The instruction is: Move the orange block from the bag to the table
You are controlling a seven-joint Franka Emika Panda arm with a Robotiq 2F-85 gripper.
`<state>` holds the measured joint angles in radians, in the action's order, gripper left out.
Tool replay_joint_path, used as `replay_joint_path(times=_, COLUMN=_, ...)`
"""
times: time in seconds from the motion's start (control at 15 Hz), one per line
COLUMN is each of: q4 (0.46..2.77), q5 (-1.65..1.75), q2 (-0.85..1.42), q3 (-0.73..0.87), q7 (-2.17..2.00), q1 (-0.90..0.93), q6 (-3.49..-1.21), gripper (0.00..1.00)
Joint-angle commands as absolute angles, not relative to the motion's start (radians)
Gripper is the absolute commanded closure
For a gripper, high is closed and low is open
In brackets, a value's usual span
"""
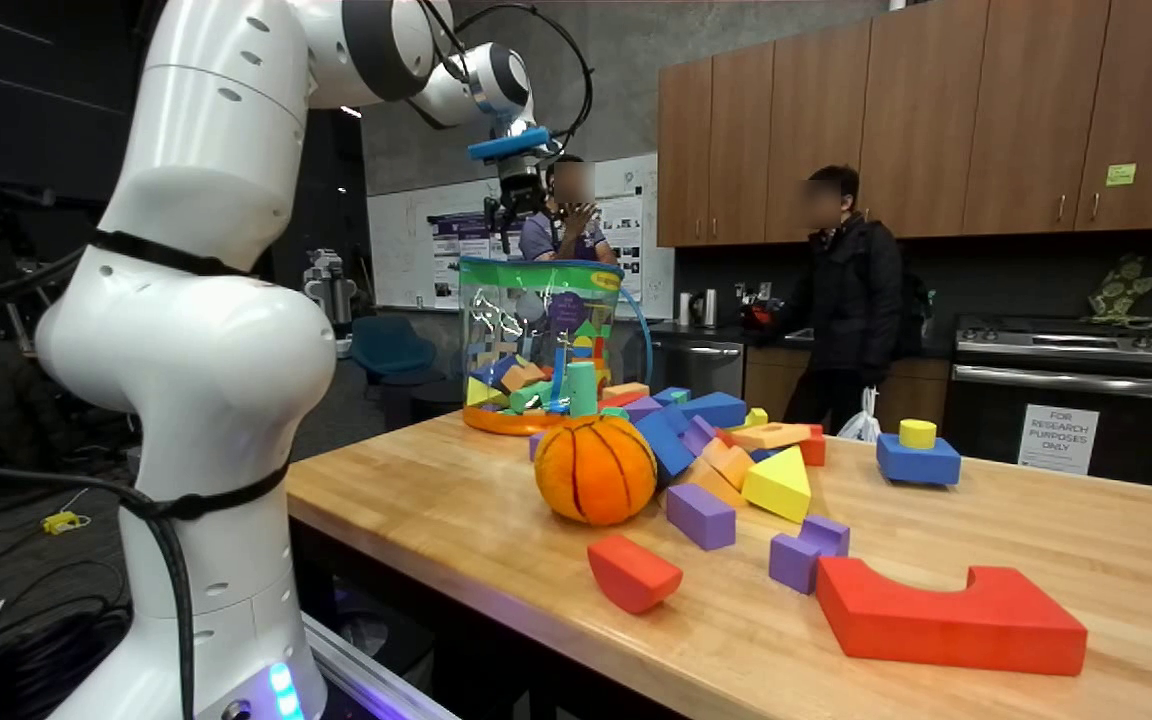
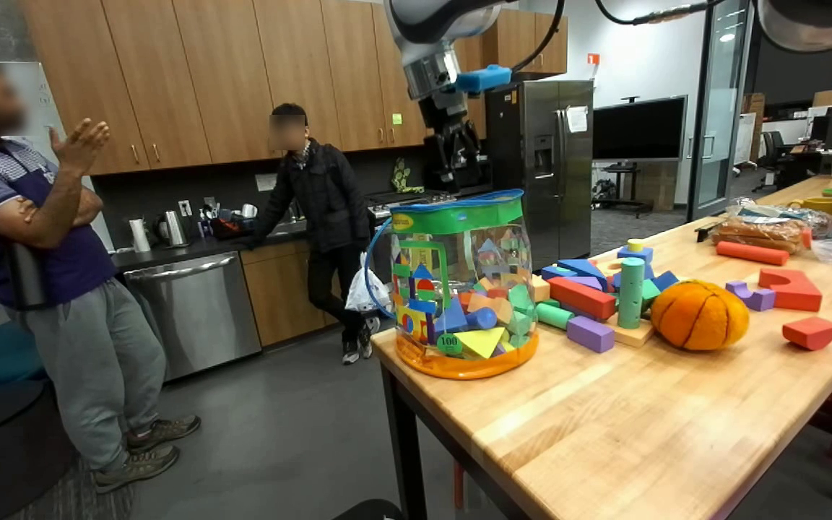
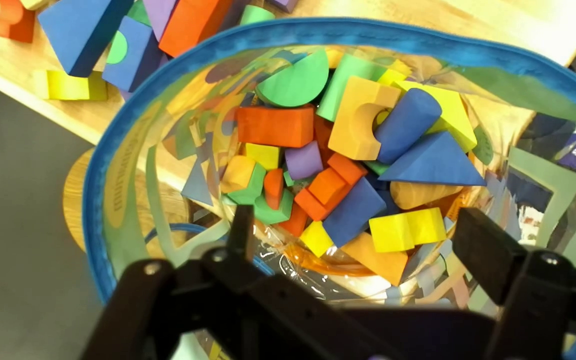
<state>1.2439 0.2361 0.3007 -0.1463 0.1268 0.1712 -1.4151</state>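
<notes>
In front of wooden kitchen cabinets (image 2: 221,79), hangs with the gripper (image 3: 355,220) spread wide, holding nothing, above the mouth of the bag (image 2: 459,219) — pre-grasp, by the look. Calls next for dipping inside to pinch the orange block (image 3: 352,117), perhaps the notched one in the heap (image 3: 346,169) — cannot be sure. Then over to the table (image 2: 604,419).

Mid-frame in the wrist view, the plastic bag (image 3: 124,182) gives open passage. Its blue rim (image 3: 335,31) bars top and left; toy blocks (image 3: 75,32) crowd upper left.
</notes>
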Motion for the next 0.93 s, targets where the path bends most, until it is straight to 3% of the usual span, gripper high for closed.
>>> replay_joint_path(times=0.0, q4=1.221, q5=0.241, q2=0.317, q3=-0.145, q7=0.132, q1=0.17, q6=-1.428, gripper=0.0)
replay_joint_path(times=0.87, q4=0.999, q5=0.284, q2=0.607, q3=-0.1, q7=0.08, q1=0.224, q6=-1.431, gripper=0.0)
